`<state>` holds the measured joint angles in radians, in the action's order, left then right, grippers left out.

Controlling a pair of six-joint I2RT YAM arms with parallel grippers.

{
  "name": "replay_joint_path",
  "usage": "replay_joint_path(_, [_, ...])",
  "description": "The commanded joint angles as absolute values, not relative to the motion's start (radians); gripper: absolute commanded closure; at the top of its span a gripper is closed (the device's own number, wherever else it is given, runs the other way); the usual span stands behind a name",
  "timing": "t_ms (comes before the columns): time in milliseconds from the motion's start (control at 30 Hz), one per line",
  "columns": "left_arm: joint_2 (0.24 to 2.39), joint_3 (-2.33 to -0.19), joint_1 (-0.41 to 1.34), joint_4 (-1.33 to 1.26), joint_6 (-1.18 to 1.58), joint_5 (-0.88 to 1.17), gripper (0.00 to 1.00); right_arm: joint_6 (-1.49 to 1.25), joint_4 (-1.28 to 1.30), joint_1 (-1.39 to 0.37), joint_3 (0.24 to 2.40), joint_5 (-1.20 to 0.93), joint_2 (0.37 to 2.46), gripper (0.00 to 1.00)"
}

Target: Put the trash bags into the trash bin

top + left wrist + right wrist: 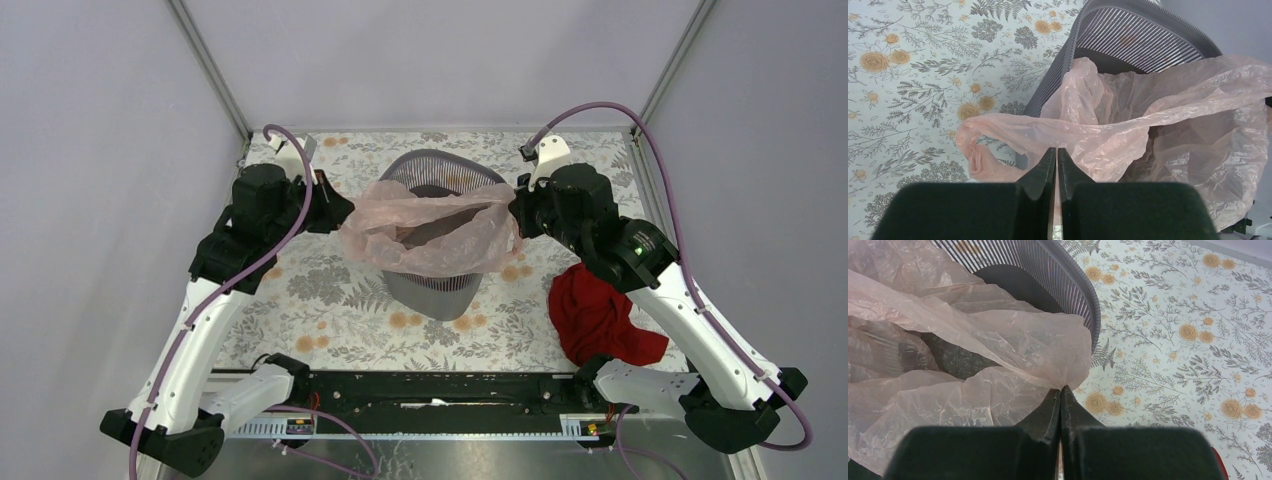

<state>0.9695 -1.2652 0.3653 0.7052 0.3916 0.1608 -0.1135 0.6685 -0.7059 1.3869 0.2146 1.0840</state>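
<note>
The trash bag [430, 228], a thin pale-pink film, hangs stretched across the mouth of the dark grey mesh trash bin [440, 290] and drapes over its near rim. At the bag's left end my left gripper [343, 213] is nearly shut but does not hold the film. In the left wrist view the jaws [1056, 149] are over the film with nothing gathered between them. The right gripper [515, 215] holds the right end. In the right wrist view its tips [1061, 389] clamp a gathered corner of the bag [973, 340] just outside the bin's rim [1083, 295].
A dark red cloth [600, 315] lies crumpled on the floral table cover [330, 290], near the right arm's base. Grey walls with metal posts close the space at the back and both sides.
</note>
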Motion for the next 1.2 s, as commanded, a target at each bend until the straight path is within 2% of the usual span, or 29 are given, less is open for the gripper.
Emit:
replay_joint_path(0, [0.985,-1.318,0.362,0.651,0.394,0.167,0.85,-0.124,0.652,-0.702,1.394,0.202,1.077,1.0])
replay_joint_path(67, [0.988,-1.321,0.361,0.665,0.4,0.168,0.65,-0.124,0.654,-0.701,1.392,0.2,1.072,1.0])
replay_joint_path(133, [0.977,-1.308,0.361,0.665,0.402,0.19,0.51,-0.121,0.654,-0.701,1.39,0.204,1.068,1.0])
replay_joint_path(200, [0.968,-1.293,0.362,0.666,0.402,0.22,0.44,-0.118,0.655,-0.701,1.391,0.205,1.067,1.0])
replay_joint_path(300, [0.969,-1.273,0.362,0.67,0.406,0.263,0.4,-0.12,0.654,-0.701,1.393,0.198,1.069,1.0])
replay_joint_path(400, [0.983,-1.26,0.362,0.669,0.407,0.264,0.41,-0.122,0.648,-0.701,1.391,0.192,1.071,1.0])
replay_joint_path(500, [1.002,-1.267,0.362,0.667,0.407,0.25,0.48,-0.125,0.646,-0.701,1.39,0.183,1.074,1.0])
replay_joint_path(700, [1.012,-1.299,0.362,0.659,0.411,0.208,0.68,-0.129,0.649,-0.701,1.388,0.177,1.067,1.0])
replay_joint_path(867, [1.004,-1.303,0.361,0.648,0.415,0.182,0.92,-0.126,0.651,-0.701,1.381,0.207,1.065,1.0])
replay_joint_path(967, [1.004,-1.314,0.362,0.64,0.411,0.172,0.92,-0.136,0.667,-0.698,1.388,0.256,1.08,1.0])
replay_joint_path(1167, [1.045,-1.357,0.362,0.611,0.39,0.175,0.8,-0.143,0.68,-0.681,1.414,0.253,1.112,1.0])
